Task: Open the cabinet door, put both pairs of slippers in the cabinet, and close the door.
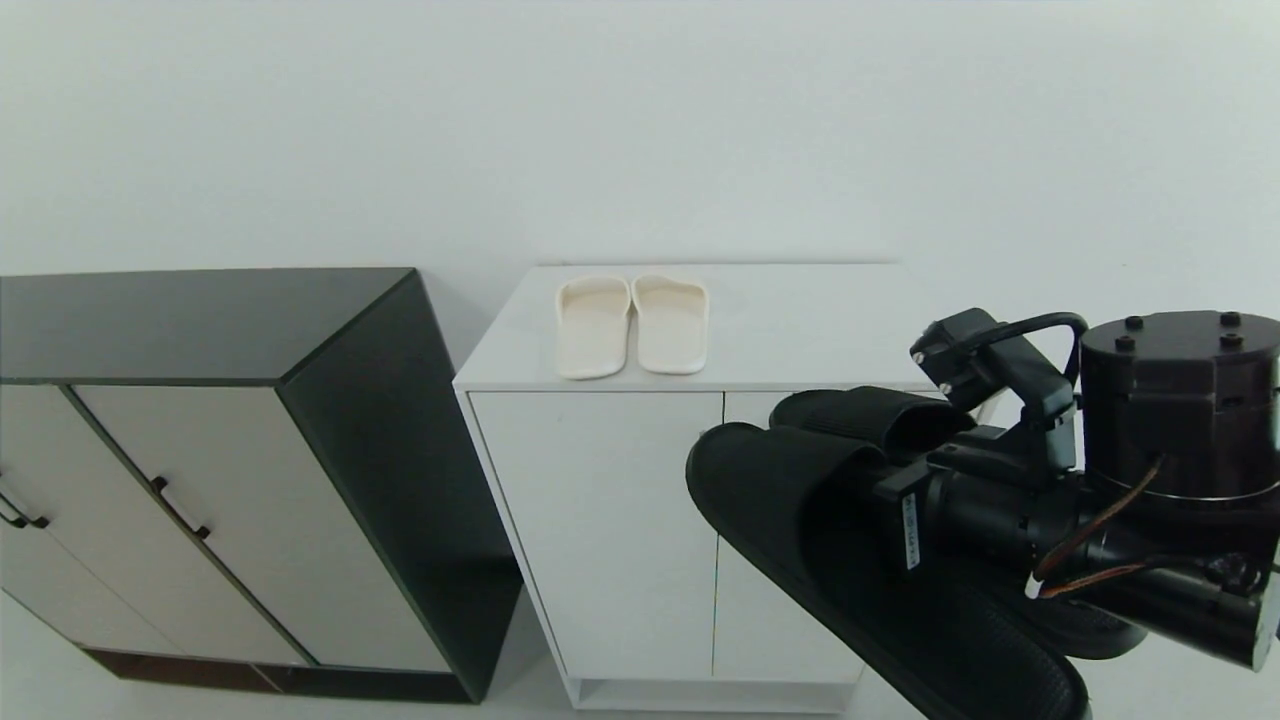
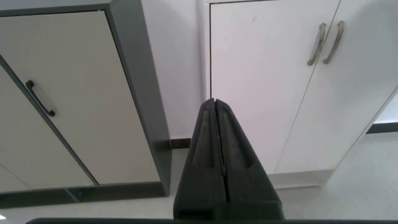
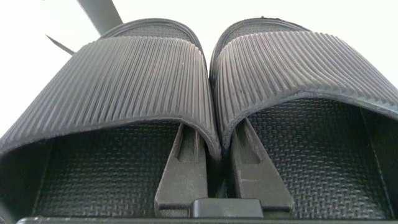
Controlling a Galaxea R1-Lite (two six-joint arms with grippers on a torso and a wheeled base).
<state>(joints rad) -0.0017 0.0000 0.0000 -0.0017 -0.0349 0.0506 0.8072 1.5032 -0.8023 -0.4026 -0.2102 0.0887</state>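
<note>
A pair of cream slippers [image 1: 632, 325] lies side by side on top of the white cabinet [image 1: 800, 335], near its left end. Both of the cabinet's doors [image 2: 261, 81] are closed, with two metal handles [image 2: 326, 42] at the centre seam. My right gripper [image 3: 217, 168] is shut on a pair of black slippers [image 1: 800, 500], one finger inside each, pinching their inner walls [image 3: 214, 93] together. It holds them in the air in front of the cabinet's right door. My left gripper [image 2: 215, 109] is shut and holds nothing, low in front of the gap between the two cabinets.
A dark cabinet [image 1: 200, 320] with beige doors and black handles [image 2: 40, 98] stands to the left of the white one, with a narrow gap between them. A white wall runs behind both. Pale floor lies in front.
</note>
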